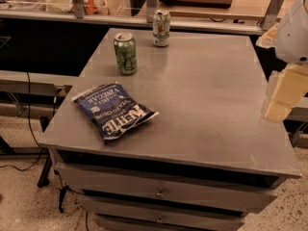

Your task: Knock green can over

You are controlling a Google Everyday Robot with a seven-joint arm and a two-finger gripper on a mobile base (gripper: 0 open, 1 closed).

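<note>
The green can [125, 53] stands upright on the grey cabinet top [207, 95], toward the back left. It is green all over with pale markings and a silver rim. My gripper [279, 97] is at the right edge of the view, beside the cabinet's right side and far from the can. Only part of the arm [294, 30] shows above it.
A white-and-silver can with green and red marks [161, 28] stands upright at the back edge. A blue Kettle chips bag [113, 110] lies flat at the front left. Drawers [159, 192] sit below the top. A shelf rail [144, 20] runs behind the cabinet.
</note>
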